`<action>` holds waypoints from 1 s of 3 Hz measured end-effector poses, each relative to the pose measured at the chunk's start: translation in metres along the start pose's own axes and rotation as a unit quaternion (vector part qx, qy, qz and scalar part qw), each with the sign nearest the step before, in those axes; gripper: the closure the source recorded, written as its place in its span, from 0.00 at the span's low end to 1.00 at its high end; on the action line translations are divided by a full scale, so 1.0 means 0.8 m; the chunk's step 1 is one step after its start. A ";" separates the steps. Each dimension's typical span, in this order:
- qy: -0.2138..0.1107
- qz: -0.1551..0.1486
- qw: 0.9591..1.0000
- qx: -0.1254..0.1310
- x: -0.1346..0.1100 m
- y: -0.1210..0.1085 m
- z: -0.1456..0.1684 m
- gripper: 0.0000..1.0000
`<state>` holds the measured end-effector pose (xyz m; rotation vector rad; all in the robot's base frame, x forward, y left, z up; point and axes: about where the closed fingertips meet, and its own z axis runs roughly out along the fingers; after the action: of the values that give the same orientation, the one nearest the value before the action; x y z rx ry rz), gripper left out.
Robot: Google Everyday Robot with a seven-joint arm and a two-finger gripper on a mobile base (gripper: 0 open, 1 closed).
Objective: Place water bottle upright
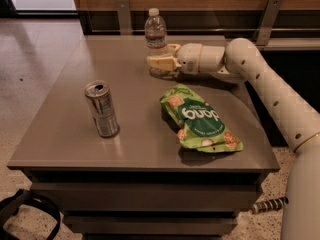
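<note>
The water bottle [156, 33] is clear plastic with a white cap and a pale label band. It stands upright at the back middle of the grey table [65, 134]. My gripper [159, 57] reaches in from the right and is opening around the bottle's lower body, one finger in front of it and one behind. The bottle's base shows below the front finger and rests on the table.
A silver drink can [102, 109] stands upright at the front left. A green snack bag [200, 119] lies flat in the middle right, just in front of my arm [260, 79]. A wooden wall with metal brackets runs behind the table.
</note>
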<state>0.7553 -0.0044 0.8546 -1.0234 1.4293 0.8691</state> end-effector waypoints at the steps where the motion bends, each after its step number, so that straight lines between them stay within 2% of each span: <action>1: 0.000 0.000 1.000 0.000 -0.001 0.000 0.000 0.58; 3: 0.000 0.000 1.000 0.000 -0.001 0.000 0.000 0.12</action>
<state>0.7552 -0.0040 0.8555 -1.0238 1.4291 0.8696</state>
